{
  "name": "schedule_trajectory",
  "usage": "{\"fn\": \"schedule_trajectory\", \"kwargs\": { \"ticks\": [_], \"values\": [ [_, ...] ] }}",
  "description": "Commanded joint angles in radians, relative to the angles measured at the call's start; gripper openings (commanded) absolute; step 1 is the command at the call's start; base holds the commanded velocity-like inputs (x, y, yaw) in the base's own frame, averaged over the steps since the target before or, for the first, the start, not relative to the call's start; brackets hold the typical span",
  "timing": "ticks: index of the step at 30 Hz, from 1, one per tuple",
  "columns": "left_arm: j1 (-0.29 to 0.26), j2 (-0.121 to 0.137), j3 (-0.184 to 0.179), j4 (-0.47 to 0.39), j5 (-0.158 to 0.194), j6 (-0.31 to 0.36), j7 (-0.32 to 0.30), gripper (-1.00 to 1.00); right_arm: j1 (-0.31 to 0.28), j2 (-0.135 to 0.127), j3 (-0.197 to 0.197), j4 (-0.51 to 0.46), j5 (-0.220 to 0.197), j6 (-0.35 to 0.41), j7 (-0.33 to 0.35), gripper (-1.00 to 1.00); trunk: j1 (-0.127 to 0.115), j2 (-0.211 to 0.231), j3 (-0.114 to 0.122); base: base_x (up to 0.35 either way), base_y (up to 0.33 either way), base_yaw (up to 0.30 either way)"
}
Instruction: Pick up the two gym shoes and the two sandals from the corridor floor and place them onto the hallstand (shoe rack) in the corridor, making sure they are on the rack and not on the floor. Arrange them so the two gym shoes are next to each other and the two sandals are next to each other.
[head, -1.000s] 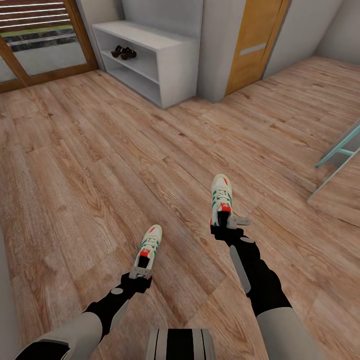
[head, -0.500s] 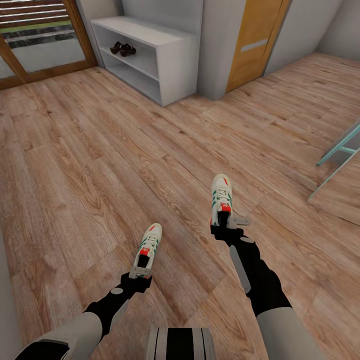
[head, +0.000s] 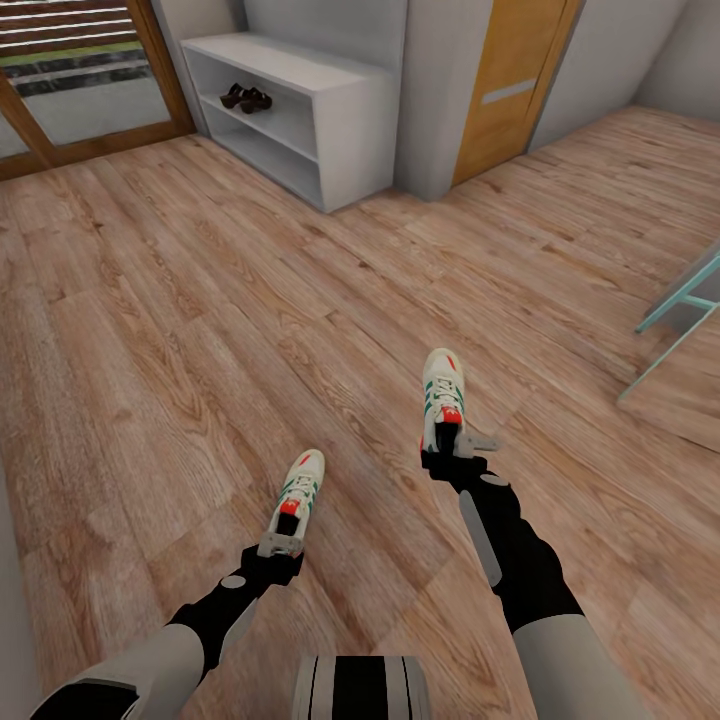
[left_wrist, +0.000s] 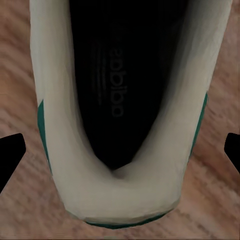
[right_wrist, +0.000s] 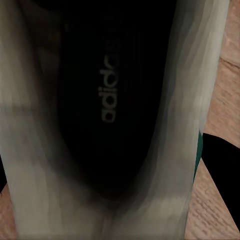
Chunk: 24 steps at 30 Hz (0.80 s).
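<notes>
The head camera sits high on the robot and looks forward and down across the corridor floor (head: 200, 330). Both arms reach up from the six o'clock edge. The hallstand (head: 300, 110) lies far off toward eleven o'clock.

The left wrist camera looks along its pincer, very close to the heel opening of the left gym shoe (left_wrist: 122, 200), with dark fingertips (left_wrist: 10, 155) at three and nine o'clock.

The right wrist camera is closer still, looking into the right gym shoe (right_wrist: 30, 150).

Each wrist view shares its shoe with the head view, at seven o'clock (head: 300, 485) and at five o'clock (head: 442, 395).
</notes>
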Motion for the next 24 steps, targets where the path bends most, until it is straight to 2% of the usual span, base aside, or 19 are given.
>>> {"fn": "schedule_trajectory", "kwargs": {
  "ticks": [1, 20, 21, 24],
  "values": [
    [-0.001, 0.0, -0.002, 0.001, -0.007, -0.004, 0.001, 1.0, 0.0, 0.0, 0.002, -0.001, -0.011, 0.003, -0.009, -1.0, 0.0, 0.0, -0.001, 0.098, 0.027, 0.0],
    [-0.001, 0.0, -0.003, -0.001, -0.007, -0.004, 0.002, 1.0, 0.0, 0.0, 0.002, -0.001, -0.011, 0.003, -0.009, -1.0, 0.0, 0.0, -0.001, 0.015, 0.004, 0.0],
    [-0.001, 0.0, -0.003, -0.001, -0.007, -0.004, 0.002, -1.0, 0.0, 0.0, 0.002, -0.001, -0.011, 0.003, -0.009, -1.0, 0.0, 0.0, -0.001, 0.0, 0.0, 0.0],
    [-0.001, 0.0, -0.002, -0.001, -0.007, -0.004, 0.002, -1.0, 0.0, 0.0, 0.002, -0.001, -0.011, 0.003, -0.009, -1.0, 0.0, 0.0, -0.001, 0.0, 0.0, 0.0]
  ]
}}
